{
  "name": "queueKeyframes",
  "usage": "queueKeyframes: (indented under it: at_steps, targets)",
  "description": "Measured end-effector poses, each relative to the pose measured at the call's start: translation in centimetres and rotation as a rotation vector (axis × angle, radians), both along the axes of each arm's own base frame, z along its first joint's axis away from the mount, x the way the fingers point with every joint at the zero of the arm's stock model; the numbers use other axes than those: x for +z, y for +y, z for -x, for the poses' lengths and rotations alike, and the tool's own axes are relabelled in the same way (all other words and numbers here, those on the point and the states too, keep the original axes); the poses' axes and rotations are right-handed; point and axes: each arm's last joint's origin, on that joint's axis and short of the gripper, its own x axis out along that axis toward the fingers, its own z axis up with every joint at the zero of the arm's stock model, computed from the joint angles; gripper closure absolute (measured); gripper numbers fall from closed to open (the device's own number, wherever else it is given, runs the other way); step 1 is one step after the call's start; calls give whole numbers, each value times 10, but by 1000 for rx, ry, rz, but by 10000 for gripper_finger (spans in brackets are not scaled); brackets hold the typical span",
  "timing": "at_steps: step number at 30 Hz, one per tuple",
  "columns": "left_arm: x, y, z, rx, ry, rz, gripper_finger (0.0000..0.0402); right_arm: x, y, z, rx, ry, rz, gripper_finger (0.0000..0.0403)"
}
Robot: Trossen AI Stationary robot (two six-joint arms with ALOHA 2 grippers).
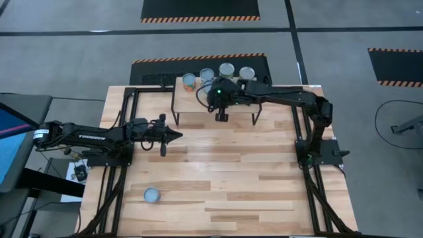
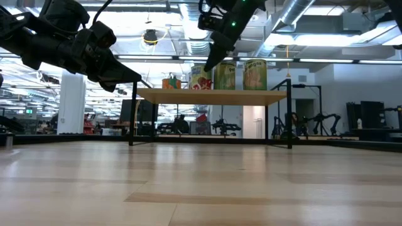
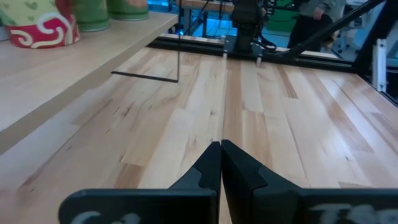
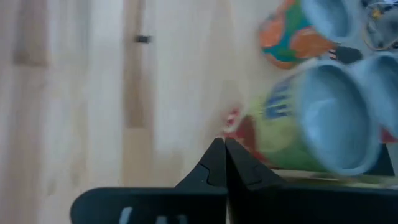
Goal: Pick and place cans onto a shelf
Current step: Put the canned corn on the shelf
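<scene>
Four cans (image 1: 218,73) stand in a row along the shelf (image 1: 192,102) back edge, at 12 o'clock on the table; one can (image 1: 151,194) sits alone at 7 o'clock. Right gripper (image 1: 221,116) hangs over the shelf front, fingers pinched shut, empty. Left gripper (image 1: 175,135) near 9 o'clock, likewise closed on nothing. Judged between placements; next move means reaching the lone can with jaws opened. Labels hard to read; low view misses that can.
</scene>
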Motion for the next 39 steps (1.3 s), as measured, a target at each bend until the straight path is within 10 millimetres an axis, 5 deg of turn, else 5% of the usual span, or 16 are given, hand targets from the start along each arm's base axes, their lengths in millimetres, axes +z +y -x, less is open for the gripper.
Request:
queueKeyframes:
  at_steps: [5,17,24,32,39]
  targets:
    - [-2,-2,0,-51,22,3,402,5,29,-4,105,-56,-11,399]
    - [-6,-4,1,-112,61,17,401,-76,93,-16,363,-371,-86,399]
    - [0,-15,-4,-257,145,65,401,-118,104,2,380,-559,-185,398]
    - [15,-40,-8,-329,344,49,394,-134,108,15,362,-618,-256,397]
    - [37,-61,-1,-309,585,91,342,-138,118,16,391,-589,-267,396]
